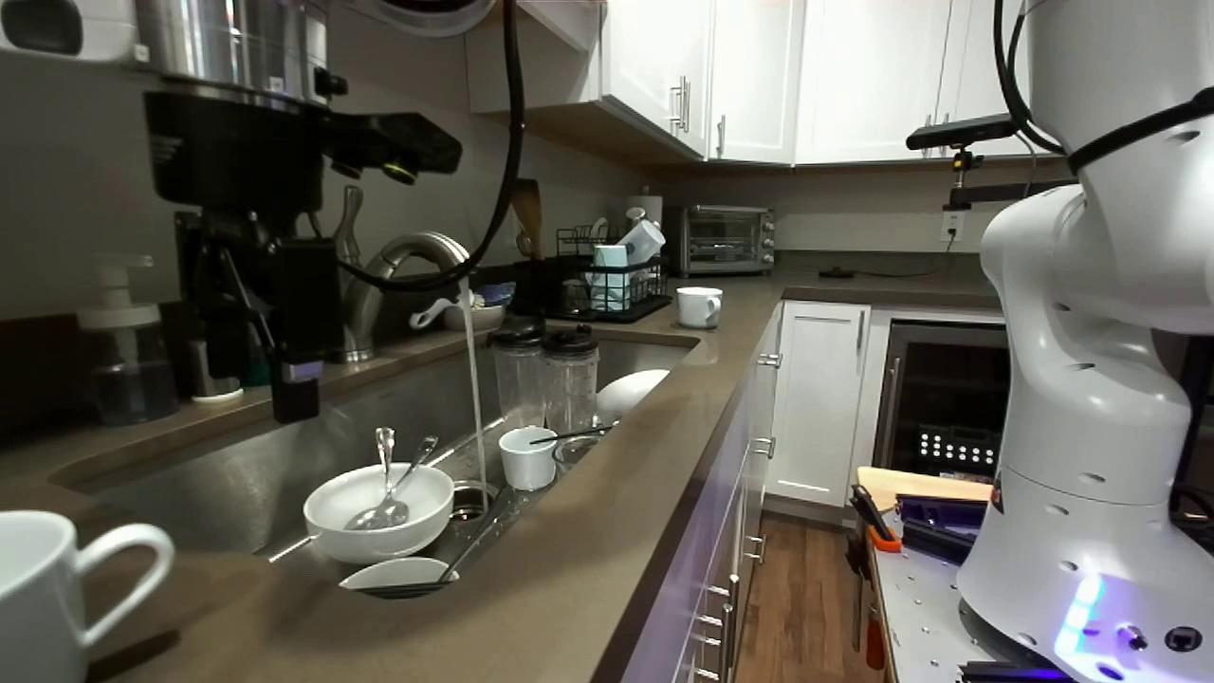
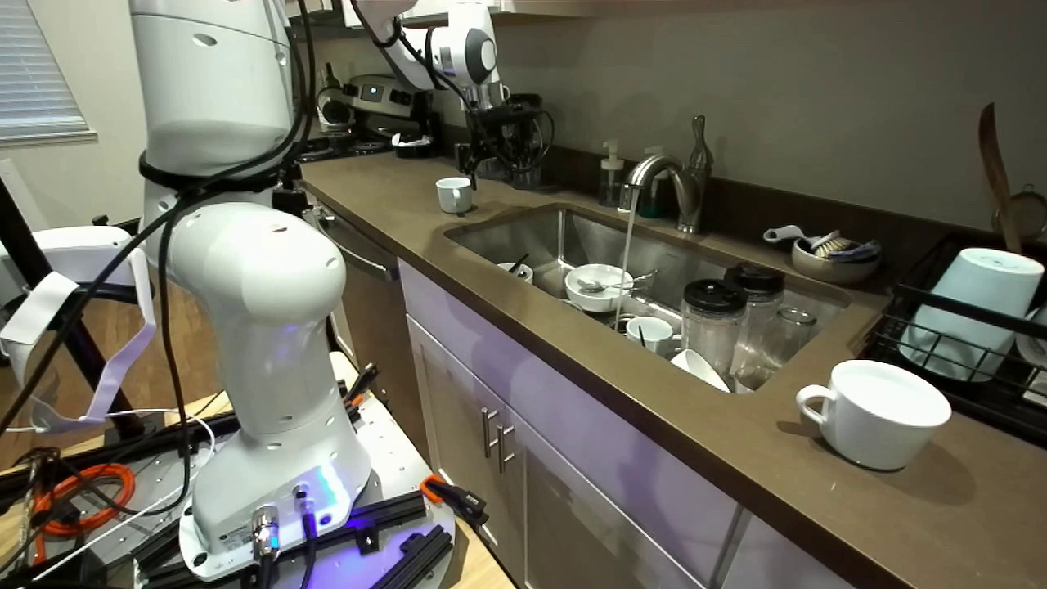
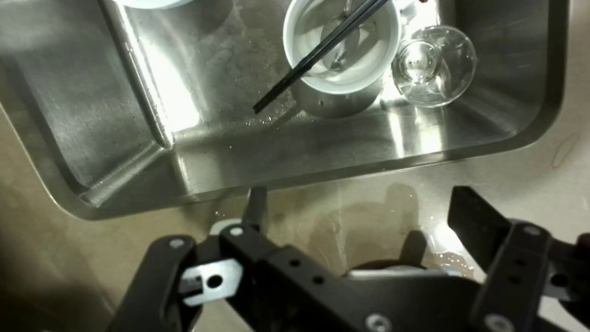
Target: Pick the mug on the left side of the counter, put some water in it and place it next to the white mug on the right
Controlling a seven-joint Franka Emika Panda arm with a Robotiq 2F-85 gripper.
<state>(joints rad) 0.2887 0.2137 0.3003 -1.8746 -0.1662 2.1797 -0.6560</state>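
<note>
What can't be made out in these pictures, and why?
Left-hand glossy white ceramic mug: its wall hides the inside bottom, both exterior views.
Smooth curved white dish: the dark grey-brown stone counter hides its lower part, exterior view.
Curved pale rim: top edge cuts off the rest, wrist view.

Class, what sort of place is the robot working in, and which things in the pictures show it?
Most likely a kitchen, perhaps in a home: there is a steel sink holding dishes, a faucet running above it, and what looks like a toaster oven on the counter.
</note>
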